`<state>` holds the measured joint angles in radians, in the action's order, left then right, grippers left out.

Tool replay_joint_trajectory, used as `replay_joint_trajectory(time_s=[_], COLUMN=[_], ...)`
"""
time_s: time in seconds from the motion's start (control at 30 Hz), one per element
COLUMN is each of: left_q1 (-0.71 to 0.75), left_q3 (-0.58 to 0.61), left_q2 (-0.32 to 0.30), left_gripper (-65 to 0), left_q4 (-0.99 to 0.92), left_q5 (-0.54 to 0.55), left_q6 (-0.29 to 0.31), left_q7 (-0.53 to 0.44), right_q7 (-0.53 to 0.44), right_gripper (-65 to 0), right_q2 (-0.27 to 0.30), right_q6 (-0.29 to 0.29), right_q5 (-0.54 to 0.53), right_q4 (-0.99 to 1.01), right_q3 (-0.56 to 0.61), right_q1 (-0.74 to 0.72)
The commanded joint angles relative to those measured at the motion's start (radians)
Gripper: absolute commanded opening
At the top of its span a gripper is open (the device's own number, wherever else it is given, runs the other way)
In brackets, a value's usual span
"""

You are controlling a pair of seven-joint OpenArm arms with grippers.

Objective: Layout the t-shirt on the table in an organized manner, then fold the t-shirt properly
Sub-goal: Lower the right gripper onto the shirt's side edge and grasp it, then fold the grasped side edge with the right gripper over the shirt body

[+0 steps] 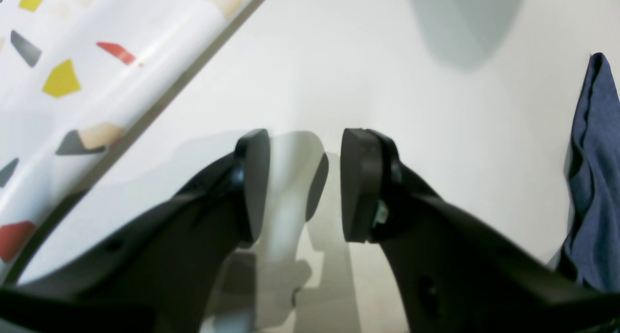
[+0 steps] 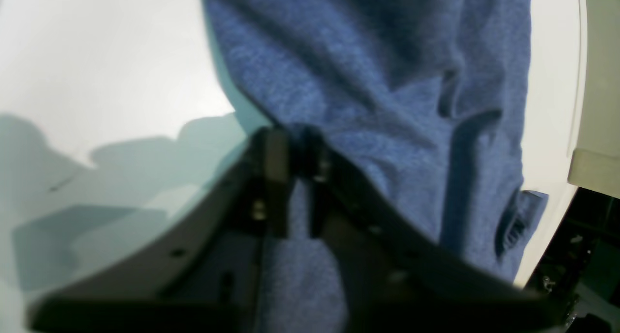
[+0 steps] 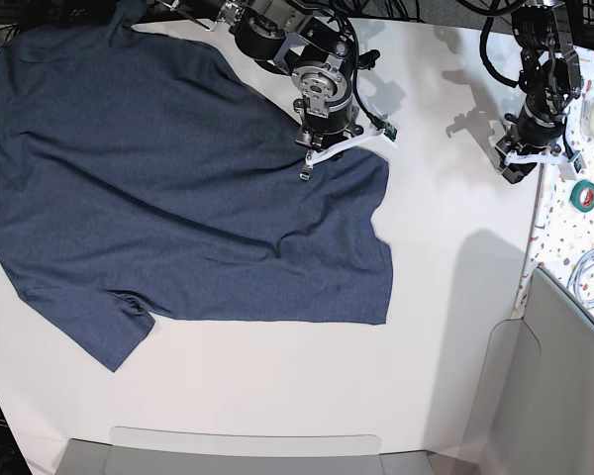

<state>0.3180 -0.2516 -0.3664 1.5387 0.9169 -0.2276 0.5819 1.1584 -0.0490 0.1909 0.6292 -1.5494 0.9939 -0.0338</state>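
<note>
The table [image 3: 445, 327], white and wide, carries everything; its bare stretch runs along the base view's right and lower parts. The t-shirt [image 3: 178, 188] lies mostly spread over the left and middle of that view, body flat with a few ridges, one sleeve poking out at the lower left, the hem edge facing right. No lettering shows, so the printed side is probably face down.

The right gripper [image 3: 307, 170] sits over the shirt's upper right corner, and its wrist view shows the jaws nearly shut but empty above the blue cloth, with folds bunching up beyond them. The left gripper [image 1: 302, 183] hangs well apart near the table's far edge, beside the speckled surface [image 1: 63, 67], its jaws released and holding nothing; only a strip of shirt edges into its wrist view on the right.

The coming pull looks likely to turn on that corner: the cloth stretches away from the right jaws toward the base view's lower left, and the right arm is far nearer.

No containers hold anything here; a roll of green tape [image 3: 585, 193] rests on the speckled surface.
</note>
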Motion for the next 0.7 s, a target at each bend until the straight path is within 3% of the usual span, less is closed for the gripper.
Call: replay_joint_trajectory(time_s=[0.0, 0.3, 0.53, 0.67], left_q1=[0.008, 0.008, 0.0, -0.023], left_q3=[0.002, 0.002, 0.004, 0.005], left_q2=[-0.009, -0.01, -0.01, -0.01], left_gripper=[-40.2, -40.2, -40.2, -40.2], left_q4=[-0.004, -0.004, -0.004, -0.004], left_q5=[-0.009, -0.011, -0.011, -0.012], left_q6=[-0.022, -0.022, -0.022, -0.022], left_q7=[0.048, 0.048, 0.048, 0.048], right_q7=[-0.007, -0.007, -0.014, -0.082], right_gripper=[-65.0, -65.0, -65.0, -65.0], right_q2=[-0.015, -0.01, -0.005, -0.009], right_q6=[-0.005, -0.005, -0.005, -0.005], right_q5=[0.017, 0.017, 0.008, 0.008], right_q4=[-0.039, -0.265, -0.29, -0.303], right_q3=[0.0, -0.188, -0.372, -0.495], right_q1=[-0.018, 0.013, 0.07, 0.12])
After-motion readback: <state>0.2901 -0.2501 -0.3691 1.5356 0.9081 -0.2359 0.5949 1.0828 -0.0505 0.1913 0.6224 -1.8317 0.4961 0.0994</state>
